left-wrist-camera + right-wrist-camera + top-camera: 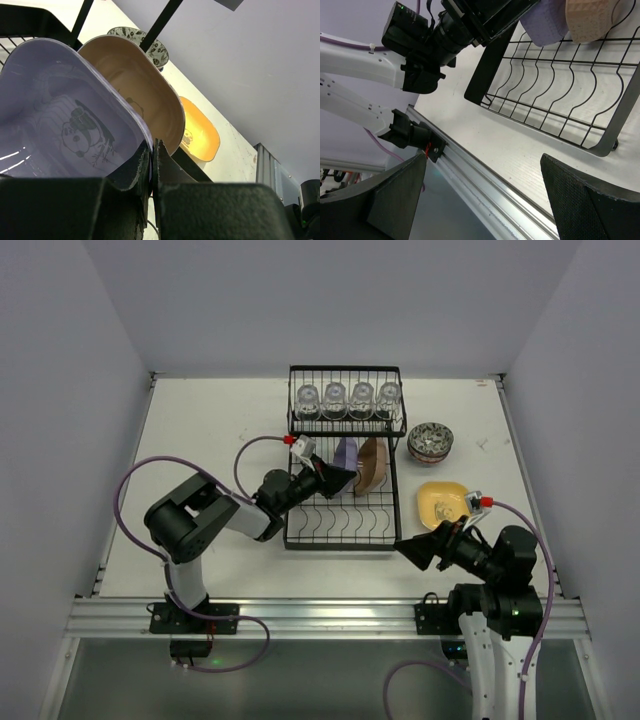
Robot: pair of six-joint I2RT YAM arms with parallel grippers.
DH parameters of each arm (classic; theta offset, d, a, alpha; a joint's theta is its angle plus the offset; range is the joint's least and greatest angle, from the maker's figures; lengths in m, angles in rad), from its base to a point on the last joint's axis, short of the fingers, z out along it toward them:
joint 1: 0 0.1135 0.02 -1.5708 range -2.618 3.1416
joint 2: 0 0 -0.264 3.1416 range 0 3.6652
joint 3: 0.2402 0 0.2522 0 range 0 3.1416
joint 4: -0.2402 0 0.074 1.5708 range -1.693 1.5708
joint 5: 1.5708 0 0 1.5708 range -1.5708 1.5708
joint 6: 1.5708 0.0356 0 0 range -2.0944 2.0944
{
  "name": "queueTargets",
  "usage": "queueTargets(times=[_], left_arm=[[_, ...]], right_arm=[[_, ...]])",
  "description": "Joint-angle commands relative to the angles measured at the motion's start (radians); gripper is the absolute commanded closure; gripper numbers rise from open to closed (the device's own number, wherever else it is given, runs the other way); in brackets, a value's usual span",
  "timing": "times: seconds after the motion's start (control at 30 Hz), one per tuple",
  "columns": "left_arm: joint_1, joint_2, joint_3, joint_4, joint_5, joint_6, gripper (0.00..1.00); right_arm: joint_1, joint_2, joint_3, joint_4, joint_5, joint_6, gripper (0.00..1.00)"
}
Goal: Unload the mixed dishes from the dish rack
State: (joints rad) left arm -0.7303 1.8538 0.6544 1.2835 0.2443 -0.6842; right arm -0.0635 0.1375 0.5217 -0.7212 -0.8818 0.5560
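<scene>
Step — purple plate [65, 110] out of rack [340, 528] | left gripper [152, 150] pinches its rim | right gripper [485, 197] spread, idle | best lifted straight up, clear of brown plate [145, 95]

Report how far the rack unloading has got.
Done: the yellow plate and patterned bowls sit on the table, right of the dish rack. In hand: the left gripper pinches the purple plate by its rim, not yet out of its slot. Left: the brown plate and four glasses on the upper shelf.
</scene>
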Motion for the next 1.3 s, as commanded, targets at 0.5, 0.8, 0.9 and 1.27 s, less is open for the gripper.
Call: queueTargets(times=[0.5, 0.8, 0.9, 1.27], left_arm=[[-0.006, 0.073, -0.085, 0.388, -0.123, -0.232, 1.00], [-0.001, 0.148, -0.076, 0.514, -0.125, -0.318, 1.00], [-0.001, 0.145, -0.085, 0.536, -0.135, -0.322, 1.00], [-0.001, 0.156, -0.067, 0.582, -0.148, -0.379, 1.00]], right_arm=[[0.010, 0.005, 0.041, -0.014, -0.016, -0.007, 0.02], [0.014, 0.005, 0.049, -0.023, -0.016, -0.013, 0.02], [0.014, 0.005, 0.049, -0.023, -0.016, -0.011, 0.02], [0.016, -0.003, 0.047, -0.027, -0.019, -0.013, 0.02]])
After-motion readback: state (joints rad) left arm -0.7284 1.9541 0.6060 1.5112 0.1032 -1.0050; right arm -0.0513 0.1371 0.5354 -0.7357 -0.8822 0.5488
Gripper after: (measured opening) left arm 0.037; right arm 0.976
